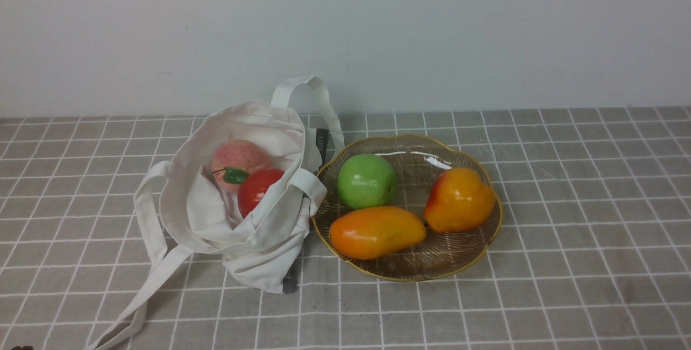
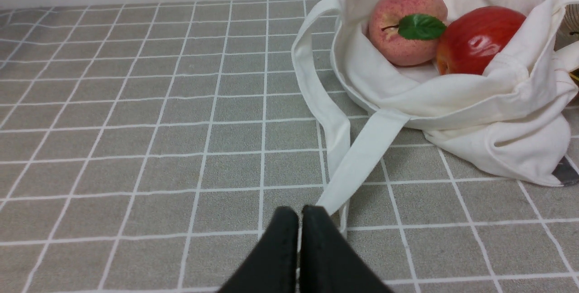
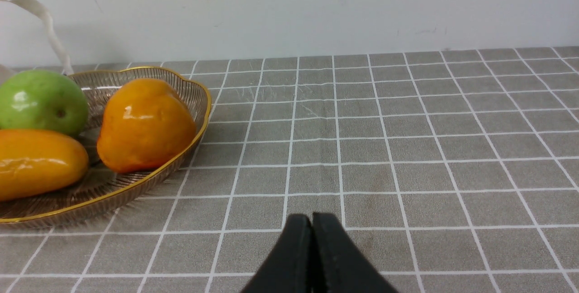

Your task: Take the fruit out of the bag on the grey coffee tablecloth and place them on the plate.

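Nearest the camera, the left gripper is clenched, its dark tips together above the cloth; the right gripper is clenched as well, tips together; and over on the grey cloth sits the white bag, mouth gaping, with the pink peach and the red fruit inside, side by side; just to its right, here's the gold-rimmed plate, carrying the green apple, the oblong mango and a rounded orange-yellow fruit!
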